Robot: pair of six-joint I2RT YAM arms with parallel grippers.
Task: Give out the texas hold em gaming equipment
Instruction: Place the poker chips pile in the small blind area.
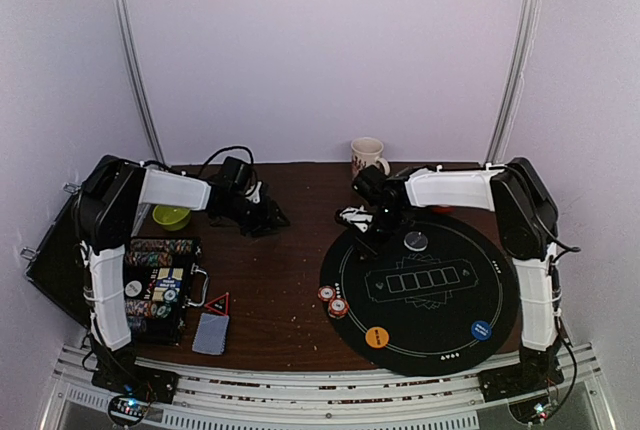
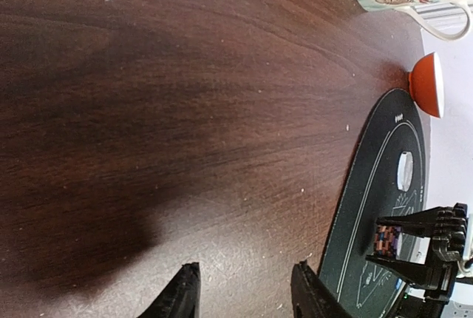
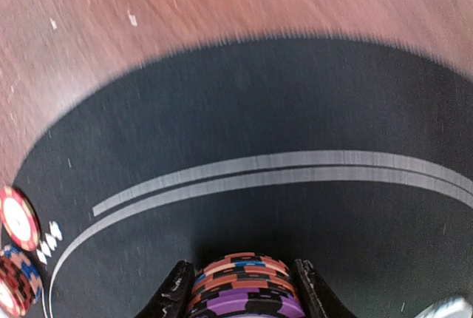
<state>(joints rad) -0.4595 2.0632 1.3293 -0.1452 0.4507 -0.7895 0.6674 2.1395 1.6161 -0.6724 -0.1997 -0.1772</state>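
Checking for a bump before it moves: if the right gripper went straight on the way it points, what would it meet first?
Probably the black mat. The right gripper, jaws shut on a chip stack, aims at bare mat near the double white line. The stack would likely touch first, though depth is unclear.

My left arm (image 1: 105, 295) and right arm (image 1: 537, 300) are white plastic shells over bulky black joints. A thin black cable (image 1: 222, 154) loops by my left wrist. My fingers (image 2: 181, 296) are matte black, tapered.
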